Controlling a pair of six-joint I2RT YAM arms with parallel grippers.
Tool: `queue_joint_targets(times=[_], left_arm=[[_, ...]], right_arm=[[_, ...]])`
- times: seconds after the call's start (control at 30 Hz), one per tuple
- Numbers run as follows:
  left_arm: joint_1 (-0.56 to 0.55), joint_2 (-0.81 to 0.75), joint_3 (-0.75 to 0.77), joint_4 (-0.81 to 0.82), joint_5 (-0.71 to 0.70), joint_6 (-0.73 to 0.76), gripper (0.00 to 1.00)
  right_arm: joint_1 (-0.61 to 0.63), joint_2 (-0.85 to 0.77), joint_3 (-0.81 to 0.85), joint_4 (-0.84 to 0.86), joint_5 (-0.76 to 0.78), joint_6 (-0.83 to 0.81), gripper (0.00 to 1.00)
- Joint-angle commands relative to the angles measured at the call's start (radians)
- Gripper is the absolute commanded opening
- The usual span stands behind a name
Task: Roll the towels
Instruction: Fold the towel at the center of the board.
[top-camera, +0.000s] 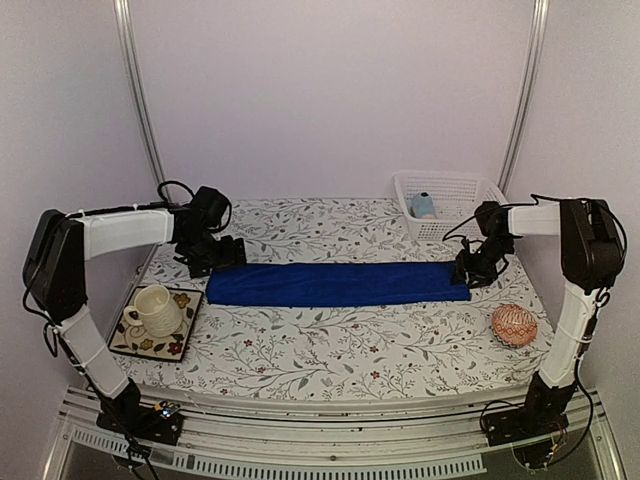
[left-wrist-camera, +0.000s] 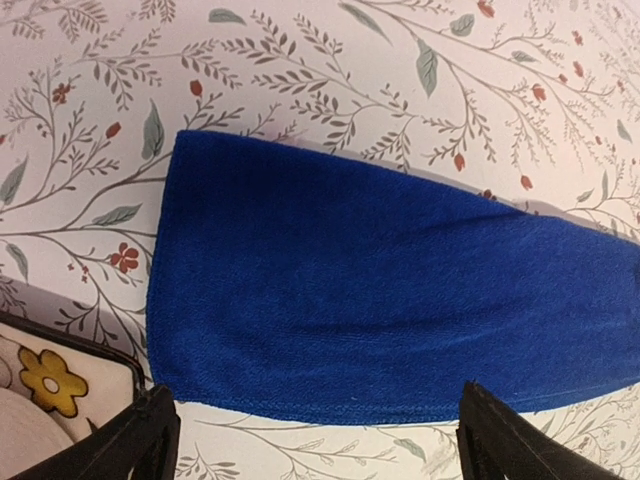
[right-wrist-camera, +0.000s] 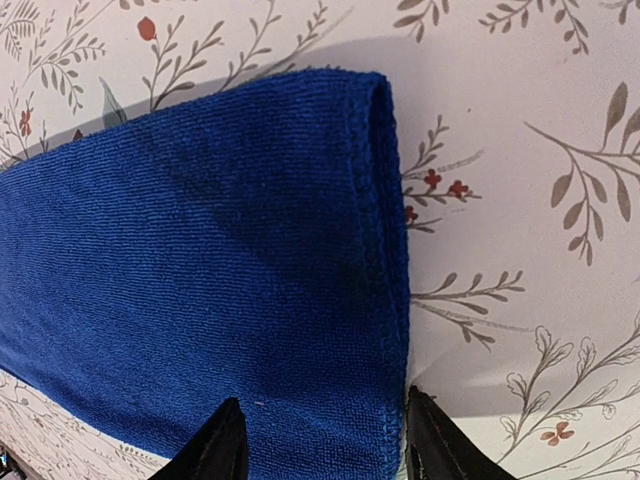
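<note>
A long royal-blue towel (top-camera: 338, 283) lies flat as a strip across the middle of the table. My left gripper (top-camera: 218, 256) hovers at its left end, open wide; in the left wrist view the gripper (left-wrist-camera: 315, 445) stands over the towel (left-wrist-camera: 380, 290) at its near edge, and nothing is between the black fingertips (left-wrist-camera: 150, 440). My right gripper (top-camera: 476, 266) is at the right end, open; its fingers (right-wrist-camera: 225, 448) straddle the towel's (right-wrist-camera: 200, 280) folded corner without pinching it. A small light-blue towel (top-camera: 423, 205) sits in the basket.
A white basket (top-camera: 470, 190) stands at the back right. A pink-red patterned ball (top-camera: 514, 325) lies near the right arm's front. At the front left, a cream cup (top-camera: 152, 308) rests on a flowered square tile (top-camera: 175, 335). The tile's corner (left-wrist-camera: 45, 380) shows beside the left fingers.
</note>
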Motion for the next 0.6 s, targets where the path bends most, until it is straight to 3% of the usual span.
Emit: queue_joint_targets(times=[0.0, 0.37, 0.57], left_arm=[[-0.008, -0.037, -0.042, 0.017, -0.006, -0.001, 0.97], [-0.02, -0.015, -0.02, 0.02, 0.007, 0.009, 0.97], [-0.025, -0.009, -0.032, 0.031, 0.01, 0.01, 0.97]], right_arm=[[0.013, 0.009, 0.003, -0.005, -0.013, 0.013, 0.55], [0.021, 0.025, -0.032, 0.035, 0.034, 0.045, 0.54], [0.023, 0.058, -0.015, 0.044, 0.025, 0.065, 0.49]])
